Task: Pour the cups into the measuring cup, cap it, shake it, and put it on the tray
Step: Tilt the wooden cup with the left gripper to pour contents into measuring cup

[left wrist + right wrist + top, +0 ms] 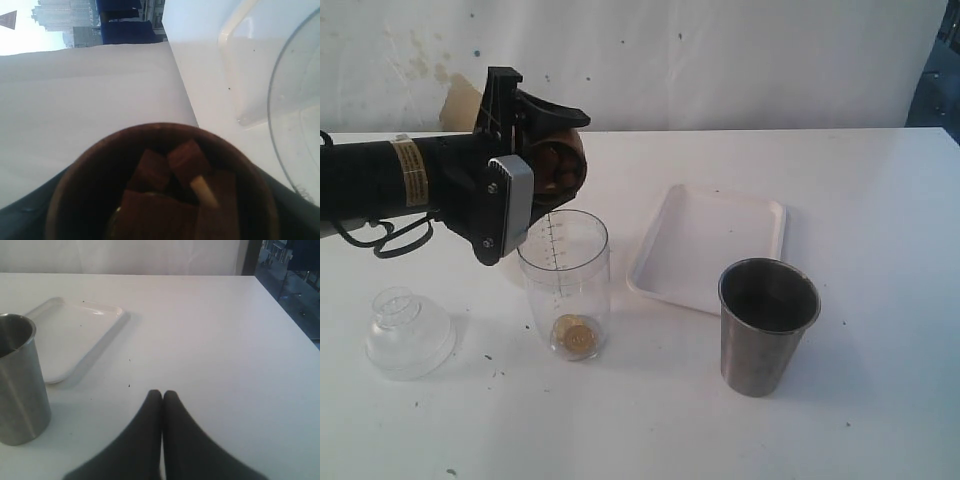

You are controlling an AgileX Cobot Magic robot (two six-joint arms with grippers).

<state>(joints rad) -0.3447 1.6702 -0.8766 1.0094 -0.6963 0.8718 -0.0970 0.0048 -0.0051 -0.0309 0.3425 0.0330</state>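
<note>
Wooden cup [568,165] was gripped sideways by left gripper [558,140] above clear measuring cup [565,285]; right gripper [162,396] was closed.

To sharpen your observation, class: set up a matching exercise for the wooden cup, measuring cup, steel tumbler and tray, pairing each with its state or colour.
1. wooden cup
2. measuring cup
3. steel tumbler
4. tray

A. lies flat, white
B. stands upright, a gold-coloured piece at its bottom
C. tilted in the air
D. stands upright, dull grey metal

Pairs: 1-C, 2-B, 3-D, 4-A
</note>
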